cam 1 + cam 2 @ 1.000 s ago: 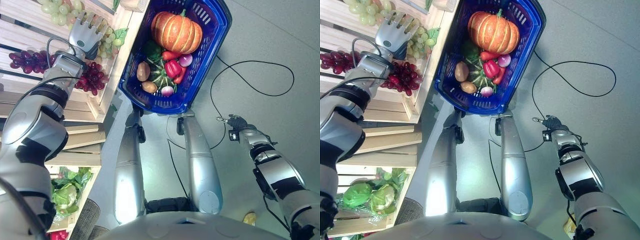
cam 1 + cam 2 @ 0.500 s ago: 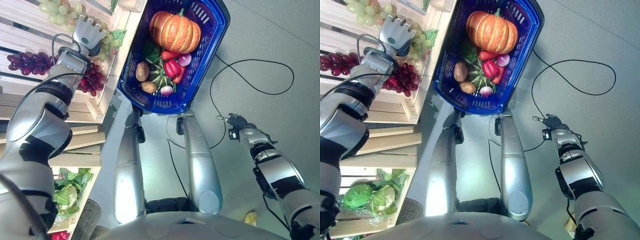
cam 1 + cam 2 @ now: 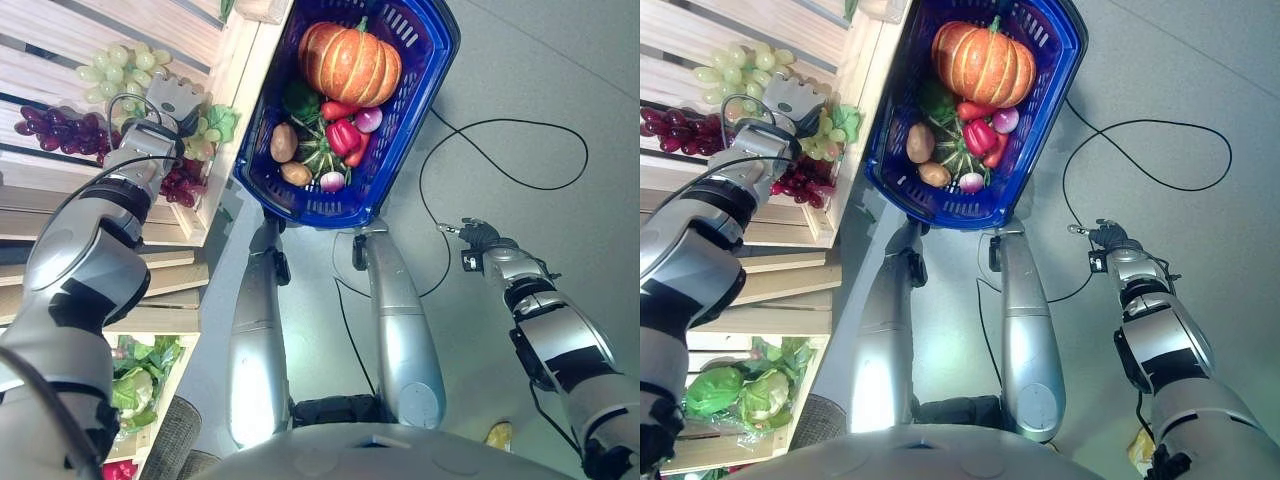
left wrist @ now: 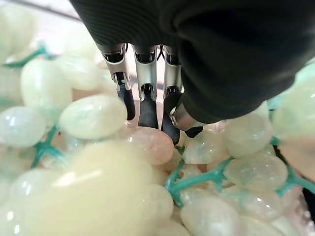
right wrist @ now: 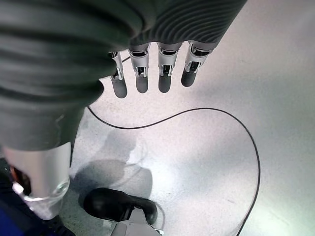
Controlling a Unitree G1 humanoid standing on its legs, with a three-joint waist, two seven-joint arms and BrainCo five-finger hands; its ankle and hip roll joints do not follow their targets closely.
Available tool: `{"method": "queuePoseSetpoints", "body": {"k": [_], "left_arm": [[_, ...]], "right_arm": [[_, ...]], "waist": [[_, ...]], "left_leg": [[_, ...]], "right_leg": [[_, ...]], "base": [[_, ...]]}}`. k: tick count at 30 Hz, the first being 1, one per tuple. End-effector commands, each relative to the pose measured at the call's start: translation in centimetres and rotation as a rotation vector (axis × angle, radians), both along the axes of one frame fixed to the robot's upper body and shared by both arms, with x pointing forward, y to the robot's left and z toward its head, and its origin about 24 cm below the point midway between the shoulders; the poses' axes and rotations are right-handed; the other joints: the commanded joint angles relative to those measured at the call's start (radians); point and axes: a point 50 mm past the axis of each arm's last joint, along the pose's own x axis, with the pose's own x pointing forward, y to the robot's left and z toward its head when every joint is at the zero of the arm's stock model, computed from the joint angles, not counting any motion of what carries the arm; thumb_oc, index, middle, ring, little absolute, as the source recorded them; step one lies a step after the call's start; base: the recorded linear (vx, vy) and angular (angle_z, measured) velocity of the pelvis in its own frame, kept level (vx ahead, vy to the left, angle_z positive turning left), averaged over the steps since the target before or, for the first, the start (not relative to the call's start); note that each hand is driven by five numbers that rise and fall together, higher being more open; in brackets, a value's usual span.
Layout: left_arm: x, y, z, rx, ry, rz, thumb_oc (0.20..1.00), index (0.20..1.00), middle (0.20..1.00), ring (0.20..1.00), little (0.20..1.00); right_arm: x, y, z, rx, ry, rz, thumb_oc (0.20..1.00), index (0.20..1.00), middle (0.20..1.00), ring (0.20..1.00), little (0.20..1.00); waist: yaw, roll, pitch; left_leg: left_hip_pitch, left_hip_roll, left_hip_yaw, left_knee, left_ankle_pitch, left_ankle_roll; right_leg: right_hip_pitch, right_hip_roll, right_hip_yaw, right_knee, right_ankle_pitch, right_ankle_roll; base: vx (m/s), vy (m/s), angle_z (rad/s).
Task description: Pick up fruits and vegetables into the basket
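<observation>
Several dark-tipped fingers of my left hand curled into the green grapes, grasping the bunch on the wooden shelf beside dark red grapes. Nearby, the blue basket held a pumpkin and peppers. My right hand hung relaxed and empty over the floor.
</observation>
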Motion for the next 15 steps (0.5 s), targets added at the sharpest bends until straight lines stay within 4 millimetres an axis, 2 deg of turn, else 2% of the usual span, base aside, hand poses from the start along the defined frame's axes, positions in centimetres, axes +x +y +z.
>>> {"method": "queuePoseSetpoints", "body": {"k": [1,7,9,12,13,15], "left_arm": [[-1.5,3.4,-2.8,-0.160,0.054,0.133,0.200,0.200,0.200,0.200,0.200],[-1.6,4.1,-2.3,-0.325,-0.004,0.149,0.200,0.200,0.200,0.200,0.200],[-1.7,4.4,-1.7,-0.570,-0.090,0.158,0.200,0.200,0.200,0.200,0.200],[-1.7,4.6,-1.1,-0.737,-0.142,0.156,0.200,0.200,0.200,0.200,0.200],[-1.7,4.8,0.1,-0.988,-0.214,0.117,0.200,0.200,0.200,0.200,0.200],[-1.8,5.1,0.9,-1.110,-0.243,0.095,0.200,0.200,0.200,0.200,0.200]], "right_arm": [[-2.1,-2.1,-1.2,-0.015,0.039,-0.059,1.000,1.000,1.000,1.000,1.000],[-1.9,-2.1,-1.0,-0.012,0.027,-0.059,1.000,1.000,1.000,1.000,1.000],[-2.0,-2.3,-1.0,-0.003,0.027,-0.065,1.000,1.000,1.000,1.000,1.000],[-2.2,-2.2,-1.3,-0.003,0.031,-0.063,1.000,1.000,1.000,1.000,1.000],[-2.6,-2.2,-1.8,0.001,0.040,-0.066,1.000,1.000,1.000,1.000,1.000],[-2.8,-2.2,-2.0,0.004,0.043,-0.067,1.000,1.000,1.000,1.000,1.000]], "waist": [[0.024,-0.009,-0.040],[0.030,-0.010,-0.040],[0.036,-0.008,-0.040],[0.037,-0.007,-0.040],[0.040,-0.005,-0.040],[0.041,-0.004,-0.040]], "left_leg": [[-0.012,-0.001,-0.027,0.082,-0.066,-0.008],[-0.002,-0.002,-0.026,0.077,-0.064,-0.008],[0.001,-0.004,-0.029,0.076,-0.062,-0.007],[0.002,-0.003,-0.029,0.075,-0.063,-0.006],[0.006,-0.003,-0.031,0.075,-0.065,-0.005],[0.012,-0.003,-0.031,0.070,-0.065,-0.004]], "right_leg": [[0.045,0.023,0.033,-0.086,0.065,0.063],[0.056,0.020,0.027,-0.092,0.066,0.064],[0.059,0.021,0.024,-0.088,0.063,0.061],[0.058,0.022,0.024,-0.083,0.059,0.061],[0.062,0.020,0.021,-0.078,0.052,0.059],[0.068,0.019,0.020,-0.080,0.050,0.059]], "base": [[0.00,0.000,0.00],[0.00,0.000,0.00],[0.00,0.000,0.00],[0.00,0.000,0.00],[0.00,0.000,0.00],[0.00,0.000,0.00]]}}
